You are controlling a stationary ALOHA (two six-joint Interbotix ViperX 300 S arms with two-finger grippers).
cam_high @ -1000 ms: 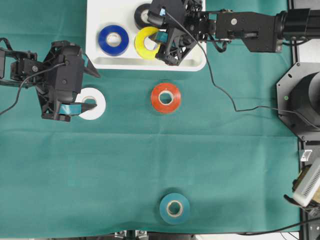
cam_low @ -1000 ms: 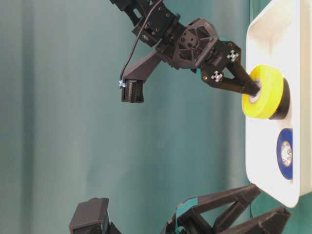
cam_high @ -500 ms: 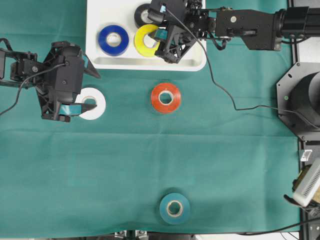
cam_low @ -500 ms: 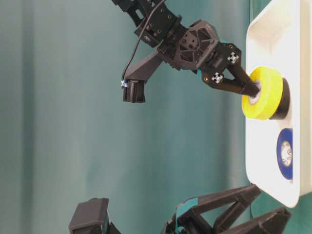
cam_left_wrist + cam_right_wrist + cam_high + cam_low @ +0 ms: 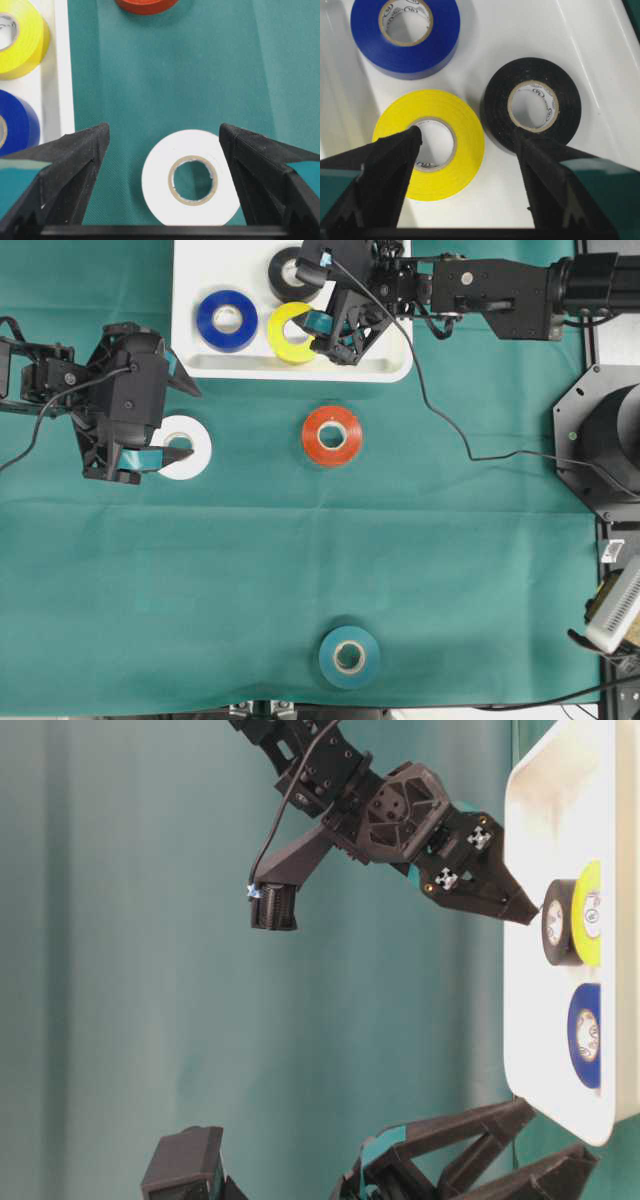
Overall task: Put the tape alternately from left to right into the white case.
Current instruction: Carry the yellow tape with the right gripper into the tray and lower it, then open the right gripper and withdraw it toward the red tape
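Observation:
The white case (image 5: 190, 300) holds blue tape (image 5: 227, 320), yellow tape (image 5: 288, 332) and black tape (image 5: 285, 272), all lying flat. My right gripper (image 5: 467, 134) hangs open just above the yellow roll (image 5: 465, 170). One tip is over its core and the other over the black roll's (image 5: 495, 100) edge, gripping nothing. On the cloth, white tape (image 5: 157, 180) lies between the wide-open fingers of my left gripper (image 5: 165, 135), nearer the right finger. Red tape (image 5: 331, 435) sits mid-table. Teal tape (image 5: 349, 656) lies near the front edge.
The case's raised rim (image 5: 62, 75) runs just to the upper right of my left gripper. A black cable (image 5: 440, 420) trails from the right arm across the green cloth. A black round base (image 5: 605, 440) stands at the right edge.
My right gripper has opened and let go of the yellow roll, which now lies flat in the case beside the black one. The left arm has not moved.

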